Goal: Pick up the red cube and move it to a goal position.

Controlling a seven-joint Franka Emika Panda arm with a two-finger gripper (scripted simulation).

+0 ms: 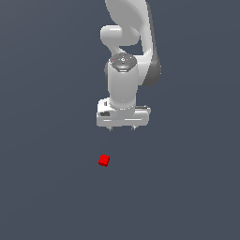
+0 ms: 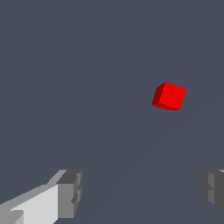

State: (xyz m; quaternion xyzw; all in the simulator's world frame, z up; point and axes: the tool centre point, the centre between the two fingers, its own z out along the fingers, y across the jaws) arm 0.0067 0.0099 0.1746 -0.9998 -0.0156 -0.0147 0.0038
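1. Hand (image 1: 122, 127) hangs above the plain grey desk (image 1: 47, 187), fingers spread wide with nothing between them; the wrist view shows both fingertips (image 2: 70, 192) well apart
2. Red cube (image 1: 104, 160) lies alone on the desk, nearer the camera than the hand and slightly to the exterior view's left
3. Cube sits turned askew, so a descent without matching that angle could pinch corners and let it slip, though its exact rotation seems hard to judge

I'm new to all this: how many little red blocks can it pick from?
1. The red cube sits alone on the grey floor, apart from the open pincer. No others show.
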